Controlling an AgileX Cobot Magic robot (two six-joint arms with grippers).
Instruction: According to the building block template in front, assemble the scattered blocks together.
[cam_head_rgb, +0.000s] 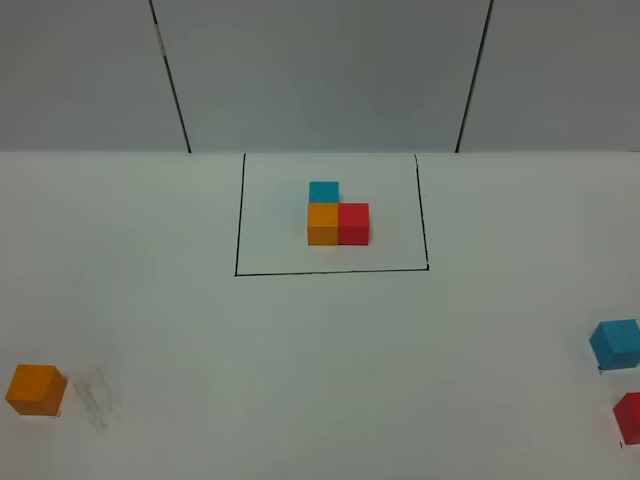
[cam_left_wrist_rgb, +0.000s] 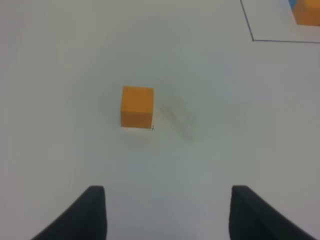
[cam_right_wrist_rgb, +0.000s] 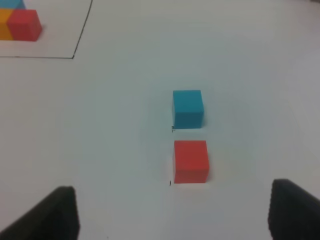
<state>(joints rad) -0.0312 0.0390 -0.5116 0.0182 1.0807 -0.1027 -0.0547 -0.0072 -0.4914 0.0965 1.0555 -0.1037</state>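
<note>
The template is an L of joined orange, red and blue cubes inside a thin black rectangle at the table's far middle; it also shows in the right wrist view. The loose orange cube sits near the front left and shows in the left wrist view. The loose blue cube and red cube sit at the right edge, also in the right wrist view as blue and red. My left gripper and right gripper are open and empty, short of the cubes. Neither shows in the high view.
The black outline frames the template; its corner shows in the left wrist view. A faint grey smudge lies on the white table right of the orange cube. A grey wall with two dark seams stands behind.
</note>
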